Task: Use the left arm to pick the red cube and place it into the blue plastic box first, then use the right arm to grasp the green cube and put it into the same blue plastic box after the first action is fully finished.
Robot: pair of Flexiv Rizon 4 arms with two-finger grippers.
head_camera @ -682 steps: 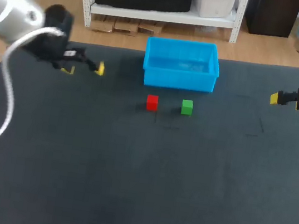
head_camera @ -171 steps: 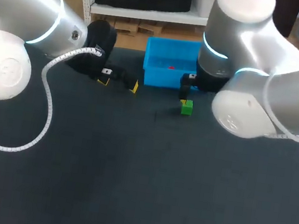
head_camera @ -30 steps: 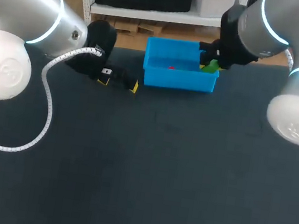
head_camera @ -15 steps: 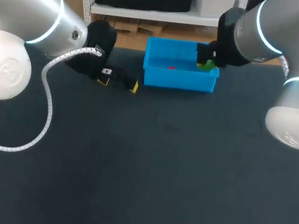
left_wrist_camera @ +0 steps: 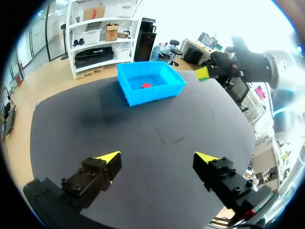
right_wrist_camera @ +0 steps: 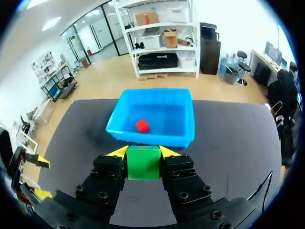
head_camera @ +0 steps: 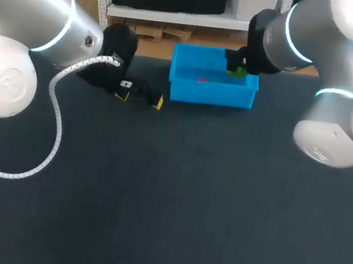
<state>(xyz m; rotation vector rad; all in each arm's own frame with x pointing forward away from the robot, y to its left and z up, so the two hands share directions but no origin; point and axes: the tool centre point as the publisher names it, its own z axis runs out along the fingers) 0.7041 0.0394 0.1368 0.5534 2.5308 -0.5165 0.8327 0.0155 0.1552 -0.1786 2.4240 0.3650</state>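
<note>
The blue plastic box [head_camera: 241, 96] stands at the table's far middle, with the red cube [head_camera: 202, 79] lying inside it. The red cube [right_wrist_camera: 142, 126] and the box [right_wrist_camera: 178, 137] show ahead of my right gripper in the right wrist view. My right gripper [head_camera: 237, 70] hangs above the box's right part, shut on the green cube [right_wrist_camera: 143, 162], which sits between its two yellow tips. My left gripper [head_camera: 140, 97] hovers over the mat left of the box, open and empty; in its own view [left_wrist_camera: 157, 160] the box [left_wrist_camera: 159, 91] lies well ahead.
A dark mat [head_camera: 173, 198] covers the table. Faint chalk marks [left_wrist_camera: 170, 139] show on it in front of the box. My right arm's large grey links [head_camera: 336, 129] rise over the right side of the table.
My right gripper has carried the green cube from the mat in front of the box to above its inside. The left arm has moved toward the box.
</note>
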